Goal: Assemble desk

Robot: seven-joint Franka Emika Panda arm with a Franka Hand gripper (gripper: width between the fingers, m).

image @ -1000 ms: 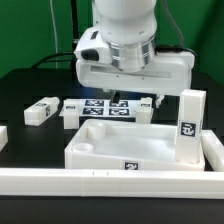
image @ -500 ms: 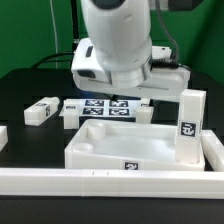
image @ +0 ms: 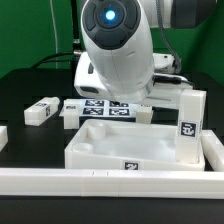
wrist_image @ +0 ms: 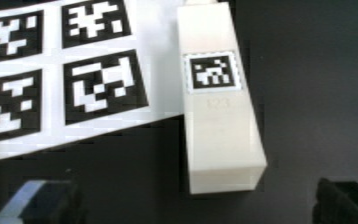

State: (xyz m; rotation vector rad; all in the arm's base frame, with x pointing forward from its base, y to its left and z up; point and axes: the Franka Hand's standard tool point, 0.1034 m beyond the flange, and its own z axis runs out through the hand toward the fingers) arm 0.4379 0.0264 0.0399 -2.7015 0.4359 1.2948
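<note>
The desk top (image: 120, 146), a white rimmed tray, lies in front of the arm. One white leg (image: 190, 125) stands upright at the tray's right corner. Two more legs (image: 40, 110) (image: 68, 118) lie at the exterior view's left. In the wrist view a fourth tagged leg (wrist_image: 220, 100) lies flat on the black table beside the marker board (wrist_image: 69, 80). My gripper (wrist_image: 190, 205) is open above that leg's end, with one dark fingertip (wrist_image: 34, 202) on each side and well clear of it. In the exterior view the arm's own body hides the gripper.
Long white border rails run along the front (image: 110, 182) and the exterior view's right (image: 214, 150). The marker board (image: 105, 108) lies behind the tray, under the arm. A small white piece (image: 3, 135) shows at the left edge.
The arm has swung round and leaned toward the camera over the marker board, so its body now covers the hand. The jaws stay open. No part has moved.
</note>
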